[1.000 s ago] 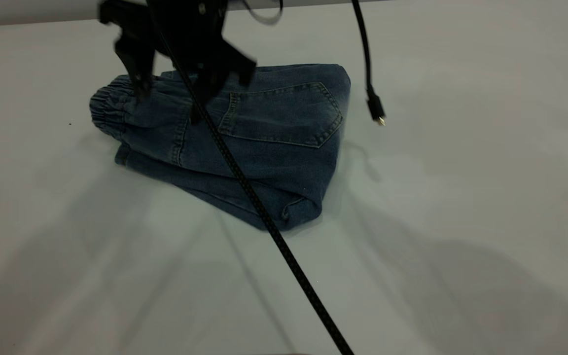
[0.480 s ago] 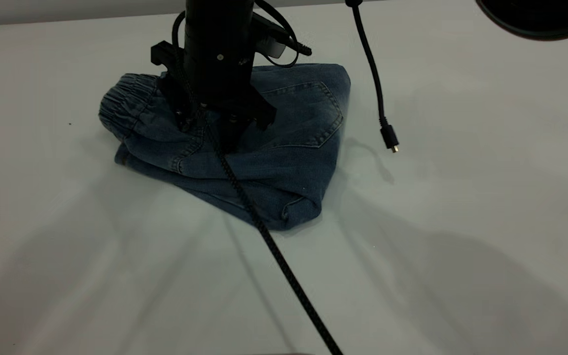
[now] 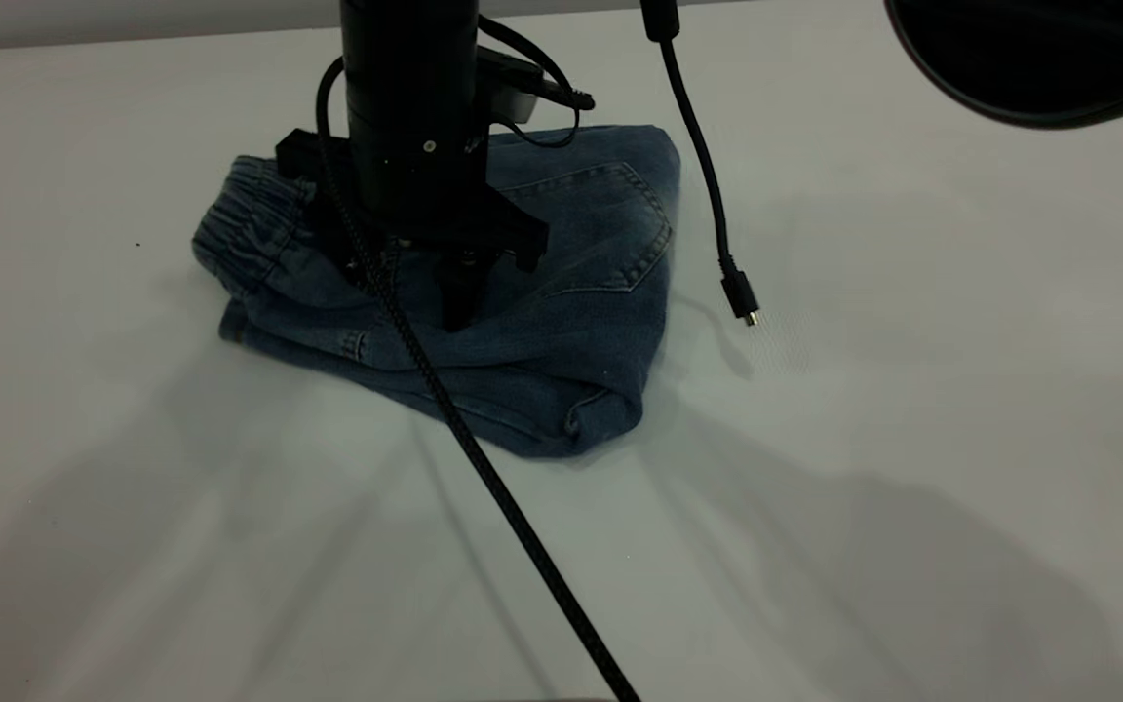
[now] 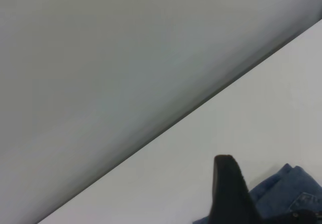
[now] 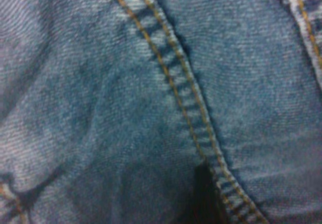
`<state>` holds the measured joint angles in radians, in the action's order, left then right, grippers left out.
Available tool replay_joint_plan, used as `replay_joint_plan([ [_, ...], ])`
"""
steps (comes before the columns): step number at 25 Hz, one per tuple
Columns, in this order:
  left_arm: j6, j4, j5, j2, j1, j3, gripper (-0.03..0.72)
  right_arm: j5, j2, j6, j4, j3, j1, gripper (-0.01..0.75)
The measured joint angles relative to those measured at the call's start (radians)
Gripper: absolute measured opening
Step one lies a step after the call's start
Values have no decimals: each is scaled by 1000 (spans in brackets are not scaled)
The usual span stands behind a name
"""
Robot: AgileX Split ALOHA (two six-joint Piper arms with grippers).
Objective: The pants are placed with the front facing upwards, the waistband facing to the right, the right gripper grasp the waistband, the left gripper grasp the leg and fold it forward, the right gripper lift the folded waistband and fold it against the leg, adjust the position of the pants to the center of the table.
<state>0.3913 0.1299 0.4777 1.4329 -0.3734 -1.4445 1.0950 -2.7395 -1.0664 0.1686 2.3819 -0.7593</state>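
Observation:
The blue denim pants (image 3: 581,244) lie folded on the white table (image 3: 912,390), back pocket up, with the gathered waistband (image 3: 250,219) at the left end. My right gripper (image 3: 454,312) stands upright on the middle of the pants. It is pressed into the cloth and open on the denim. The right wrist view is filled with the pants (image 5: 100,108), a tan-stitched seam (image 5: 186,98) and a dark fingertip (image 5: 204,194). In the left wrist view, one black finger (image 4: 229,194) of my left gripper hangs off the pants (image 4: 289,189), away from them.
A thick braided cable (image 3: 484,468) runs from the right arm across the pants to the near edge. A thin cable with a loose plug (image 3: 742,297) hangs just right of the pants. A dark rounded shape (image 3: 1039,58) fills the top right corner.
My right gripper has come down from above the waistband, open, onto the middle of the pants. The pants have shifted slightly. The plug has swung and the dark shape has grown.

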Motion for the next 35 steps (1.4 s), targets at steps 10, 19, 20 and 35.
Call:
replay_joint_plan([
  [10,0,0,1,0,0,0,389,93,0,290,-74,1,-13,440],
  [19,0,0,0,0,0,0,389,112,38,368,-117,-3,-13,440],
  [20,0,0,-2,0,0,0,389,119,55,391,-135,-7,-13,440],
  [35,0,2,156,-326,0,6,389,161,641,825,-174,-12,-12,440],
])
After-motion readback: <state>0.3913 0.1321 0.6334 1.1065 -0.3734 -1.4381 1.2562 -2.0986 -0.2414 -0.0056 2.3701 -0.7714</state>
